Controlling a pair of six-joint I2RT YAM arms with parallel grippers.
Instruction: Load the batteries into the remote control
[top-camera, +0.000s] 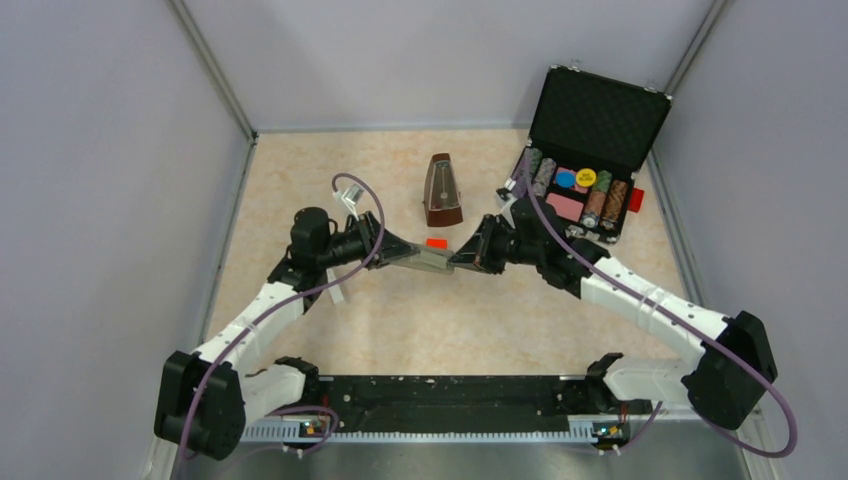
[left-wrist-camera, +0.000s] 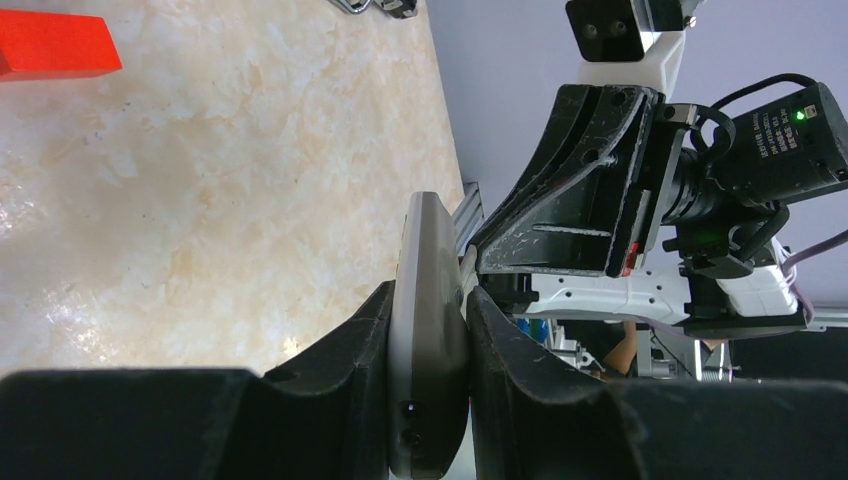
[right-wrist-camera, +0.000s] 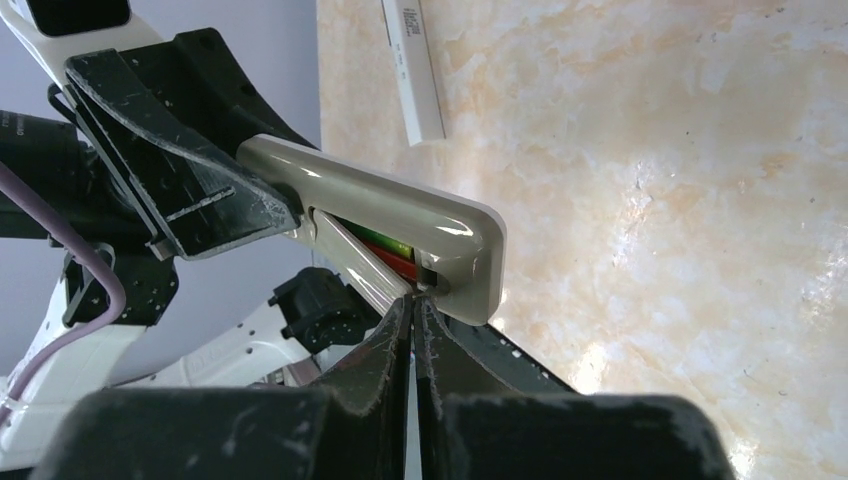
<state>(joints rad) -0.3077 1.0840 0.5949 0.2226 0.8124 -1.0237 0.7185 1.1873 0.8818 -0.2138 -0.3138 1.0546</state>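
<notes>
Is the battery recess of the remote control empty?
No, a green battery and a red-orange battery lie inside the remote control.

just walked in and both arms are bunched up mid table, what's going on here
The left hand clamps the grey remote control by one end, holding it out between the two arms. The green and red batteries already lie in its recess. The right hand is shut, with its tips at the free end of the half-open battery cover, apparently pinching it. The cover is not yet closed.
</notes>
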